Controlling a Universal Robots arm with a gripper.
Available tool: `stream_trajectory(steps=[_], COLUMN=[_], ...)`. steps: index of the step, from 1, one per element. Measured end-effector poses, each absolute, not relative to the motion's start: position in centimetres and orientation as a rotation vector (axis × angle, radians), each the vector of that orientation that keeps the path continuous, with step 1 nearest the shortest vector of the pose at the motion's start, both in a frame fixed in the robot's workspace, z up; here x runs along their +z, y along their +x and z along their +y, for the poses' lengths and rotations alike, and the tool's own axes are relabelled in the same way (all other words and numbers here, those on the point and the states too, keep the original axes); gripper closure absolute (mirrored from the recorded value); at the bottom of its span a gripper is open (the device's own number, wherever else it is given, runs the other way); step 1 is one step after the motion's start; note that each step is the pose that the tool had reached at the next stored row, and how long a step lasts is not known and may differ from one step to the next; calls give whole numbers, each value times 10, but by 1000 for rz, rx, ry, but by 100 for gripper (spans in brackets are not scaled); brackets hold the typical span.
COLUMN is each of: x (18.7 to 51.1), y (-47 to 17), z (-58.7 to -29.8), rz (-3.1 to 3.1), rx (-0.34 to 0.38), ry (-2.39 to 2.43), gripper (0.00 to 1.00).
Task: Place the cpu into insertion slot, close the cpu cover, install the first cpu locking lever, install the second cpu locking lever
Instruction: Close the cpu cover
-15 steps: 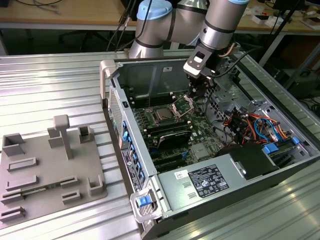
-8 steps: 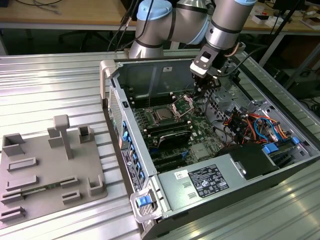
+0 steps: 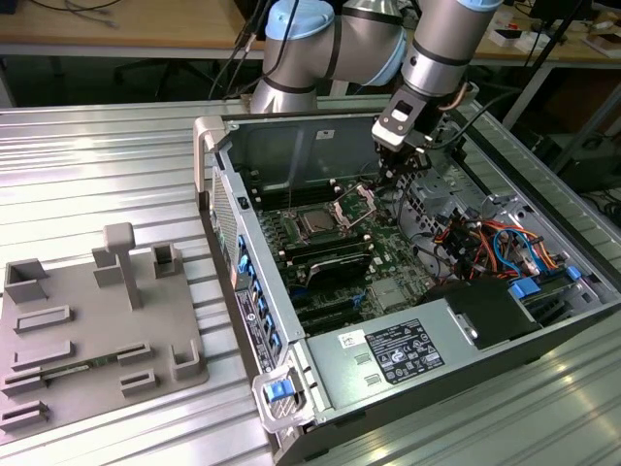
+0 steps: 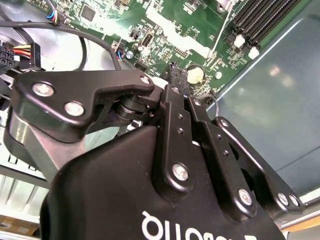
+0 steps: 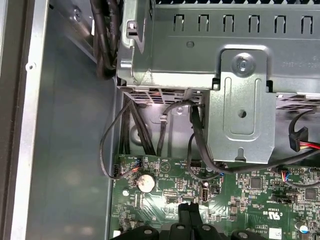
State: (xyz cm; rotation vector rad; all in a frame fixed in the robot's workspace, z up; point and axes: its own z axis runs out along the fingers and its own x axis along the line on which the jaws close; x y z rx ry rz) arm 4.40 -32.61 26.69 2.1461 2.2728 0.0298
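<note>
In the exterior view the cpu (image 3: 315, 224) lies flat with its silver-grey top up inside the insertion slot (image 3: 300, 236) on the green board. The cpu cover (image 3: 355, 203) stands tilted up at the slot's far side. My gripper (image 3: 385, 183) hangs just to the exterior view's right of the raised cover, a little above the board. In both wrist views its black fingertips (image 4: 175, 75) (image 5: 187, 208) are pressed together with nothing seen between them, over the board beside a round coin battery (image 5: 146, 183).
The open computer case (image 3: 218, 146) walls in the board. Coloured cables (image 3: 480, 243) and a metal drive cage (image 5: 240, 100) sit near the gripper. A power supply (image 3: 403, 351) fills the near end. Black memory slots (image 4: 260, 20) run alongside. A grey fixture plate (image 3: 97, 330) lies on the table.
</note>
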Motion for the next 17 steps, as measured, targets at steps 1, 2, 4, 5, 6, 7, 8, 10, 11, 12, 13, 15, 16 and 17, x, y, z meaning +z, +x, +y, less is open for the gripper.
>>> stream_trajectory(steps=[1,2,4,5,6,7,8,10,11,12,13,15,16,17], x=[266,264,261,258,257,254,251,248,247,247,246,246,245,245], y=[44,44,44,44,44,44,44,44,44,44,44,41,39,38], z=[-327,-327,-327,-328,-328,-328,-329,-330,-330,-330,-330,-330,-330,-330], rz=[2273,2273,2273,2273,2273,2273,2273,2273,2273,2273,2273,2273,2273,2273], rx=[30,29,29,29,29,29,28,28,29,29,29,29,29,29], ry=[2146,2146,2147,2147,2147,2147,2147,2147,2147,2147,2147,2147,2147,2147], gripper=[89,89,89,89,89,89,89,89,89,89,89,89,89,89])
